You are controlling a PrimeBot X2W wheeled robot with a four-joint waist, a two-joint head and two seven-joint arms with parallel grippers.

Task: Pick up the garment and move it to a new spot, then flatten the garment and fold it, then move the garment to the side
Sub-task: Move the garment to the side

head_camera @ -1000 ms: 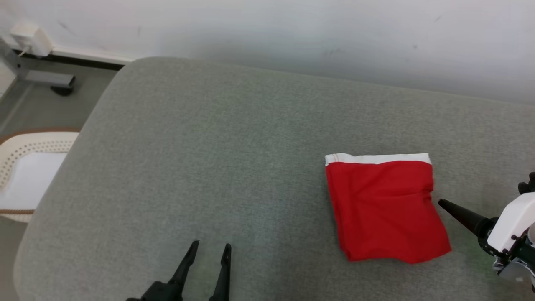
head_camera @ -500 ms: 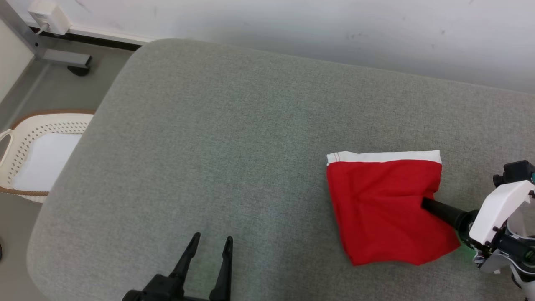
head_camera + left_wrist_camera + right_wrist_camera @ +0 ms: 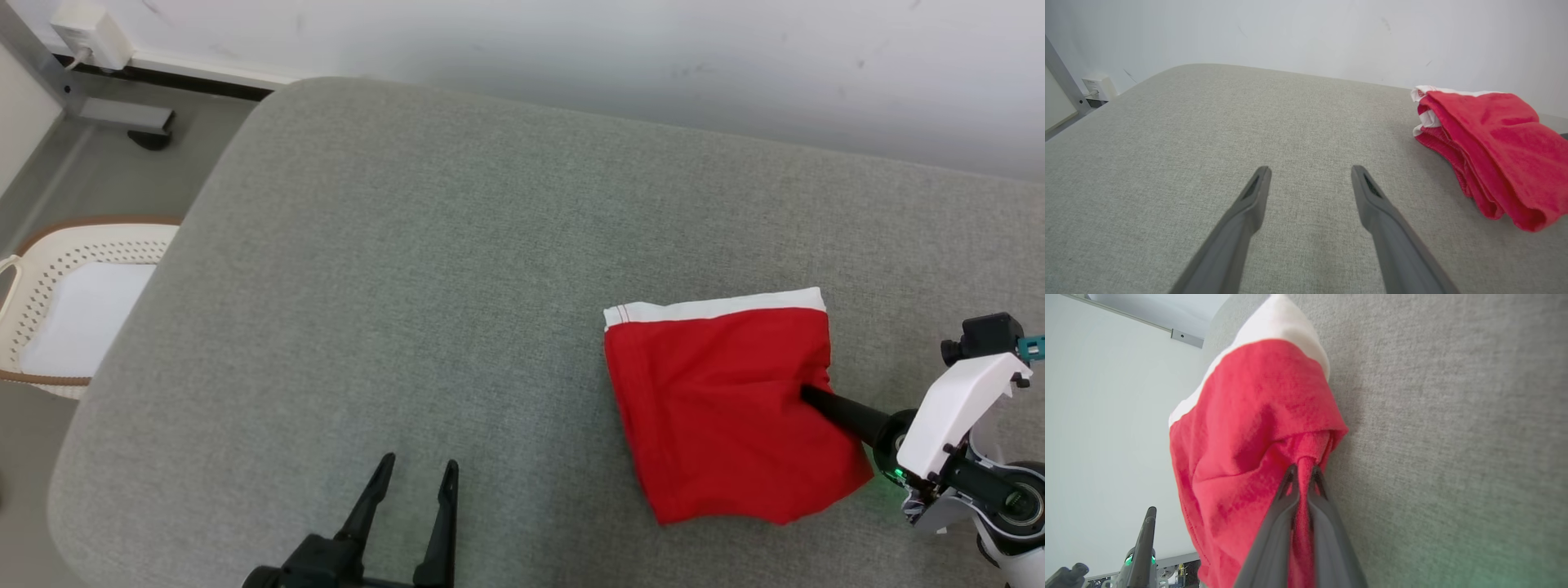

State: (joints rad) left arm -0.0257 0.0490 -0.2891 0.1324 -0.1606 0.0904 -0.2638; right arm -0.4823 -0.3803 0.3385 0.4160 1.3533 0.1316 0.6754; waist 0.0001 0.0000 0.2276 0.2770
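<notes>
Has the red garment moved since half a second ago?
Yes. The red garment has slid left, toward the basket, pinched by the right gripper.

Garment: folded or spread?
Folded. The garment lies as a compact rectangle, and the left wrist view shows several stacked layers along its edge.

Grey fabric pad (image 3: 392, 269), wide and flat, with rounded corners and a soft rolled edge. Runs close along a white wall (image 3: 571, 49) at the far side. Carries a folded red garment (image 3: 718, 408) toward the right, well in from the edges. Lies in several stacked layers, white band (image 3: 710, 309) along the far edge, right edge drawn into a bunched fold, near corner slightly ruffled against the weave.
</notes>
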